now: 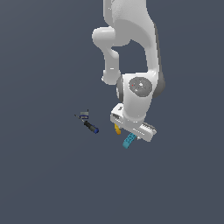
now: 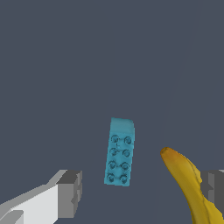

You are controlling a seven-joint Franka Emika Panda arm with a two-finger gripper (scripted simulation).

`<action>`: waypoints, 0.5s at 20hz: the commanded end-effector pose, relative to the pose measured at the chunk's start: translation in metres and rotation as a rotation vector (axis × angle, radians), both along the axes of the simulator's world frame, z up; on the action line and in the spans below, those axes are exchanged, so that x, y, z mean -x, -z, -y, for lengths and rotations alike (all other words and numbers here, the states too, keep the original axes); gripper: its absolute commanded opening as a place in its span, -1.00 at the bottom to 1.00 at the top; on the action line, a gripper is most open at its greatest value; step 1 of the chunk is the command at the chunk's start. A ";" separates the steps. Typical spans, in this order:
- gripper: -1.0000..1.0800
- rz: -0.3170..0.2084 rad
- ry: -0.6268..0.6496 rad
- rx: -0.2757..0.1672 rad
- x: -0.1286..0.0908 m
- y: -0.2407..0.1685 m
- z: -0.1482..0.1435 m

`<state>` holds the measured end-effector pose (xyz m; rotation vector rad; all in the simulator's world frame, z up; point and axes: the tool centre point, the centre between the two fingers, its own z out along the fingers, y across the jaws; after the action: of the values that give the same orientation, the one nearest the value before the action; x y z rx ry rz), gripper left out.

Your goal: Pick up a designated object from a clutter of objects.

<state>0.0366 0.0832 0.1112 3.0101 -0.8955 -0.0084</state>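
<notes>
Gripper jaws spread wide, holding nothing, low over the tabletop. Banana sits just beside one finger. Cyan brick lies flat, studs up, between the fingers, untouched. Blue-tipped tool well apart on exterior view's left.

Flat, even, moderately dim lighting. No glare. Faint soft shadow on the floor in the wrist view. Both renders slightly soft, low resolution.
</notes>
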 end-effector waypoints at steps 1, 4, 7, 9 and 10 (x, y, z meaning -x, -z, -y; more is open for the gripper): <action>0.92 0.003 0.038 0.000 0.001 0.013 -0.005; 0.92 0.004 0.071 0.001 0.002 0.024 -0.009; 0.92 0.005 0.094 0.001 0.003 0.032 -0.012; 0.92 0.005 0.105 0.001 0.004 0.036 -0.014; 0.92 0.005 0.108 0.001 0.004 0.037 -0.014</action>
<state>0.0327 0.0967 0.0763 2.9624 -1.0444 -0.0021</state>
